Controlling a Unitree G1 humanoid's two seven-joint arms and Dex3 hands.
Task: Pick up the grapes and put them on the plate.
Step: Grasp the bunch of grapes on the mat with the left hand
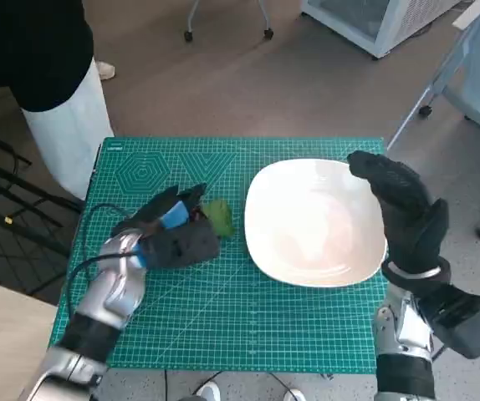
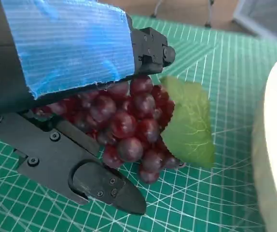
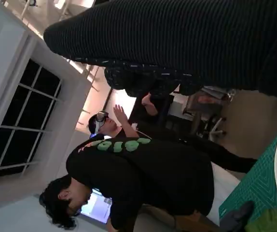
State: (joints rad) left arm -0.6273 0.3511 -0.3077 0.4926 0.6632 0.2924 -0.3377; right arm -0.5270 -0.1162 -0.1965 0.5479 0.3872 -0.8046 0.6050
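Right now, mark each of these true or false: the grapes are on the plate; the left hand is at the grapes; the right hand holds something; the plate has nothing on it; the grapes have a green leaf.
1. The grapes are on the plate. False: they lie on the green mat, left of the plate.
2. The left hand is at the grapes. True: its fingers reach around the bunch.
3. The right hand holds something. False: it is raised over the plate's right edge with nothing in it.
4. The plate has nothing on it. True.
5. The grapes have a green leaf. True.
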